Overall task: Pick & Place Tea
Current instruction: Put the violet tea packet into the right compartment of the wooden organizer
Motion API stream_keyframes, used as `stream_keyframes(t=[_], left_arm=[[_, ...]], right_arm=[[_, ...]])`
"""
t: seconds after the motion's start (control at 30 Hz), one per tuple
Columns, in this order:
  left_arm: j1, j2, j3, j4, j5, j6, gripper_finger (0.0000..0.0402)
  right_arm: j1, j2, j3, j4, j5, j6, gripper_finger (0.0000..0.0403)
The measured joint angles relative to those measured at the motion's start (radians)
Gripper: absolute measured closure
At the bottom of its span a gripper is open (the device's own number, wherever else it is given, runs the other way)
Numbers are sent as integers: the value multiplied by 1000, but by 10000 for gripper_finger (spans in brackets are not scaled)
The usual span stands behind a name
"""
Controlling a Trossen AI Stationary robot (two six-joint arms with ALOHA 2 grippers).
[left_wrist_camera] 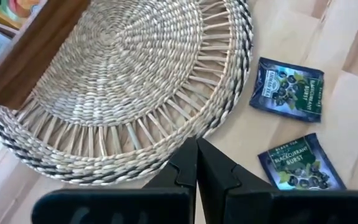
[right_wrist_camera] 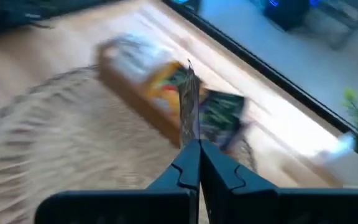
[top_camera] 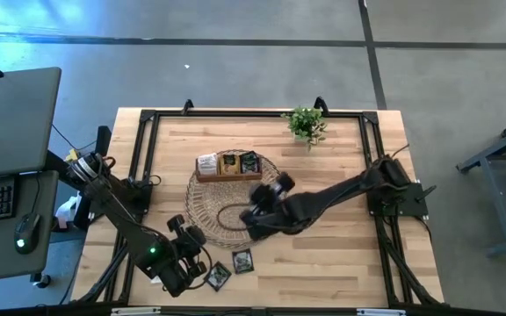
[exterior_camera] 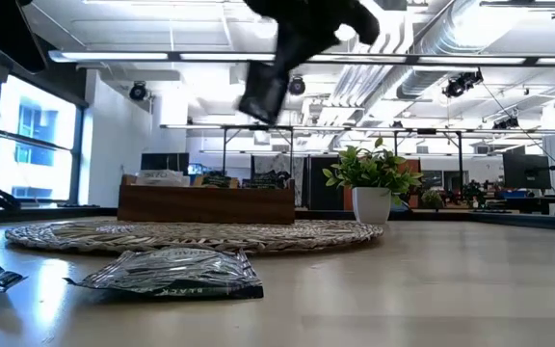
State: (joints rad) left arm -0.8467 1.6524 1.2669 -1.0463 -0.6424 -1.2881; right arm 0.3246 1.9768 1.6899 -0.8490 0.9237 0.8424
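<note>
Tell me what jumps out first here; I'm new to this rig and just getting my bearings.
The right gripper hangs over the round woven mat, shut on a thin tea packet held edge-on, near the wooden tray at the mat's far edge. Two dark tea packets lie on the bare table beside the mat, by the shut left gripper. A small potted plant stands at the table's far side.

Blurred, perhaps packet-filled wooden tray (right_wrist_camera: 160, 93)

Packet (right_wrist_camera: 189, 102) pinched in right hand (right_wrist_camera: 197, 163)
</note>
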Motion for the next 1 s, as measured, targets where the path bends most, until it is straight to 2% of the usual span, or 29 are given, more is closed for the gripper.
stream_keyframes(t=[0.13,0.23,0.43,0.6,0.8,1.0], left_arm=[[0,0,-3,-1,-22,0,401],[0,0,-3,-3,-36,0,401],[0,0,-3,-3,-29,4,401],[0,0,-3,-4,-30,6,401],[0,1,-3,-3,-26,8,401],[0,1,-3,-3,-24,26,401]], right_arm=[[-56,-23,-75,2,10,37,402],[-108,-25,-161,110,8,22,402],[-220,-32,-340,535,-99,-158,403],[-275,-42,-423,836,-231,-277,403],[-299,-42,-487,862,-222,-215,403],[-281,-42,-513,852,-164,-200,403]])
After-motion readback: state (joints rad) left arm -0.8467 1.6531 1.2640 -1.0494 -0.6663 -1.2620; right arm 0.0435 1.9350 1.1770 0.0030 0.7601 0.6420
